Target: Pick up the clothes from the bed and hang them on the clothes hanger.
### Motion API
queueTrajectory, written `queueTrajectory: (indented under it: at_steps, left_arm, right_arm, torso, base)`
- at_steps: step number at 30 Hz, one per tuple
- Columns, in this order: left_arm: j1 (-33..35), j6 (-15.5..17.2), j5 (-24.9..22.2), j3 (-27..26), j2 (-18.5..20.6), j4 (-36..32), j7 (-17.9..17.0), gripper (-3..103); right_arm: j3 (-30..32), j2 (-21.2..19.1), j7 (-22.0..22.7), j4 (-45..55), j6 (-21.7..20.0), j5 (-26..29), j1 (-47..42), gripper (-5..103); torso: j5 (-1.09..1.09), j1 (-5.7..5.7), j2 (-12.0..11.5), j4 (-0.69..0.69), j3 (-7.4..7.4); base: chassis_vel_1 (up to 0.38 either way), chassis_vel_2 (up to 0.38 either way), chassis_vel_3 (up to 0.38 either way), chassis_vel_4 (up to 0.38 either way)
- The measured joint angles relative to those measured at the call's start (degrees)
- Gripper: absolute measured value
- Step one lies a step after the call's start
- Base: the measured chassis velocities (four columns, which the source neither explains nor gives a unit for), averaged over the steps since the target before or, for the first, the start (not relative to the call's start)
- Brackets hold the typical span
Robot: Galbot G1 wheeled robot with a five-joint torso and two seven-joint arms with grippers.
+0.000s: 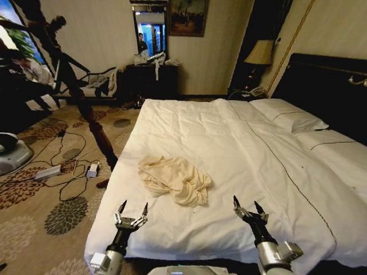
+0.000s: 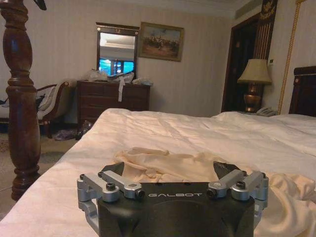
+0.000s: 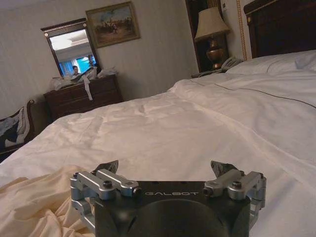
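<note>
Head view, left gripper (image 1: pixel 131 210): fingers spread, empty, poised over the bed (image 1: pixel 241 172) edge, aimed at the garment.
Clothes (image 1: pixel 174 179): crumpled heap on the white duvet, just beyond the left gripper — within reach for a pick.
Right gripper (image 1: pixel 248 207): fingers spread, empty, over bare duvet beside the heap — likely staged to assist.

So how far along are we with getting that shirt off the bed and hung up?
Nothing looks done yet: the cream shirt lies crumpled on the bed, untouched. In hand: the left hand and right hand hover open over the bed's near edge, the left one nearer the shirt. Left: grasping it, lifting it and hanging it on a hanger.
</note>
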Motion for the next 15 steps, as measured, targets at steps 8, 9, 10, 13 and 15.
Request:
queueTrajectory:
  at_steps: [8,9,10,13,15]
  left_arm:
    - [0.10,0.28,0.09,-1.18,-0.16,-0.75,-0.93,100]
    - [0.10,0.28,0.09,-1.18,-0.16,-0.75,-0.93,100]
    - [0.11,0.32,0.02,-1.55,-0.47,-0.95,-1.02,100]
    - [0.37,0.32,-0.97,-3.56,-1.70,-0.97,-0.93,100]
    - [0.60,0.29,-1.11,-3.86,-1.82,-0.91,-0.71,100]
  right_arm:
    - [-0.06,-0.99,0.43,0.10,-0.57,0.66,0.50,100]
    - [-0.06,-0.99,0.43,0.10,-0.57,0.66,0.50,100]
    - [0.04,-1.50,0.69,0.23,-1.11,0.93,0.78,100]
    - [2.62,-5.13,3.58,2.06,-7.13,8.93,3.45,100]
    - [3.46,-6.32,4.48,2.44,-8.92,12.12,4.45,100]
  torso:
    - [0.00,0.00,0.00,-0.01,0.00]
    - [0.00,0.00,0.00,-0.01,0.00]
    - [0.01,0.00,0.00,-0.01,0.00]
    - [0.00,0.00,0.00,-0.04,0.00]
    - [0.01,0.00,0.00,-0.04,0.00]
  base:
    - [0.000,0.000,0.000,0.000]
    - [0.000,0.000,0.000,0.000]
    - [0.000,0.000,0.000,0.000]
    - [0.000,0.000,0.000,0.000]
    - [0.000,0.000,0.000,0.000]
